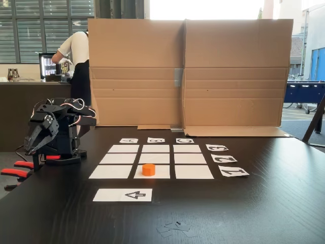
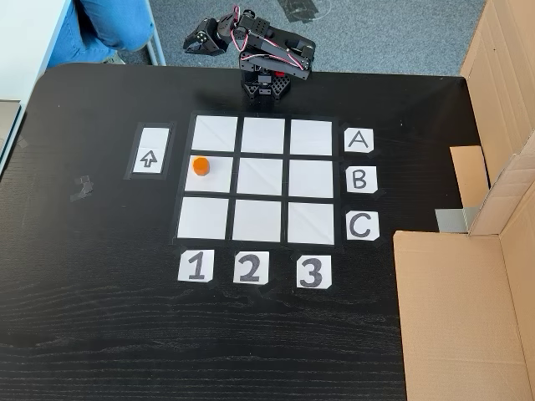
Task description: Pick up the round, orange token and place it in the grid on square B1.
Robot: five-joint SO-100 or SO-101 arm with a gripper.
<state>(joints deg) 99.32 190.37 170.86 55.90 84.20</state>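
The orange token (image 1: pixel 148 169) (image 2: pixel 201 165) sits upright on square B1 (image 1: pixel 161 173) (image 2: pixel 219 179), toward that cell's edge nearest the arrow card. The grid (image 1: pixel 155 158) (image 2: pixel 263 177) is nine white paper cells on the black table, and the other eight are bare. My black arm is folded back at its base beside the grid. The gripper (image 1: pixel 31 146) (image 2: pixel 196 40) hangs past the table edge, well away from the token. It looks shut, with nothing in it.
A white arrow card (image 1: pixel 122 194) (image 2: pixel 150 151) lies next to the grid's row 1. Label cards A, B, C (image 2: pixel 358 179) and 1, 2, 3 (image 2: pixel 250 267) border it. A cardboard wall (image 1: pixel 188 71) (image 2: pixel 468 309) stands behind. Orange-red clamp handles (image 1: pixel 15 172) grip the table edge. A person (image 1: pixel 76 56) stands in the background.
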